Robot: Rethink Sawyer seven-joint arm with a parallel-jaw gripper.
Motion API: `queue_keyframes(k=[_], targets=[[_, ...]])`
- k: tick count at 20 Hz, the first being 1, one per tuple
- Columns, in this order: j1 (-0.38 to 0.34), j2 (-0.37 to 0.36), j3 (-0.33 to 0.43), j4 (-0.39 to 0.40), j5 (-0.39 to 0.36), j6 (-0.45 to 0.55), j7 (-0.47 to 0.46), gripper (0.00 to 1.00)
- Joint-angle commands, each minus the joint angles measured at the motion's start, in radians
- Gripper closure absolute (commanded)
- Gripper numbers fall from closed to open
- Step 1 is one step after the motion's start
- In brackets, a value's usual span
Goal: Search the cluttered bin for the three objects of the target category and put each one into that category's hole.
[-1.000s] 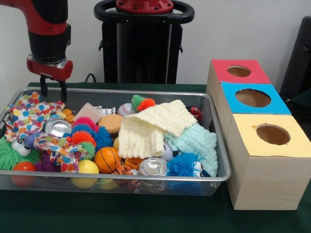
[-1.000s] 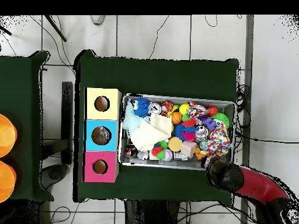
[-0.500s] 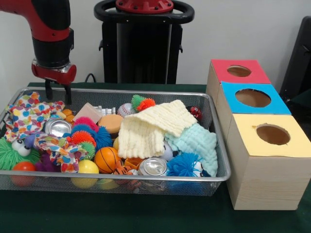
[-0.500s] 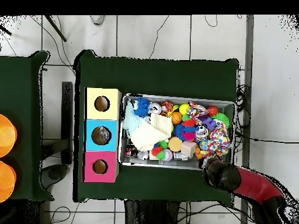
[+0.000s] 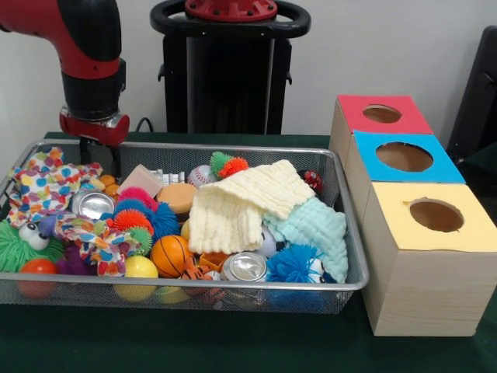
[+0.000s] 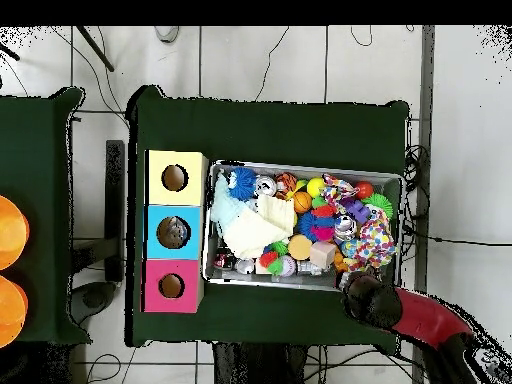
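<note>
The wire mesh bin [image 5: 233,149] [image 6: 305,285] is packed with toys. A cream cloth [image 5: 242,200] and a mint cloth [image 5: 316,227] lie at its right, a spotted cloth [image 5: 48,180] at its left. Two silver cans [image 5: 92,204] [image 5: 245,266], an orange ball [image 5: 170,254], a yellow ball [image 5: 140,268] and spiky blue toys [image 5: 295,264] lie among them. My gripper [image 5: 99,154] hangs open and empty at the bin's far left rim, near the spotted cloth. In the overhead view the arm [image 6: 372,300] hides it.
Three wooden boxes stand beside the bin, each with a round hole: red top [image 5: 382,114] [image 6: 171,286], blue top [image 5: 404,157] [image 6: 173,232], yellow top [image 5: 436,215] [image 6: 174,178]. Green cloth [image 5: 194,342] covers the table. Two orange round things [image 6: 8,232] sit on a side table.
The arm has slid along the bin's far rim toward the boxes and dropped a little. The fingers stay apart. Nothing in the bin has moved.
</note>
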Motion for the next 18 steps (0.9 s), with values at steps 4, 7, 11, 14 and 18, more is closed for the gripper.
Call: queue_keyframes(k=[4, 7, 11, 14, 18], targets=[[0.040, 0.145, -0.003, -0.125, 0.027, -0.163, 0.158, 0.00], [0.039, 0.178, -0.005, -0.132, 0.032, -0.198, 0.163, 0.00], [0.040, 0.214, -0.006, -0.145, 0.037, -0.237, 0.169, 0.00], [0.044, 0.220, -0.010, -0.144, 0.040, -0.252, 0.173, 0.00], [0.050, 0.223, -0.009, -0.152, 0.027, -0.247, 0.146, 0.00]])
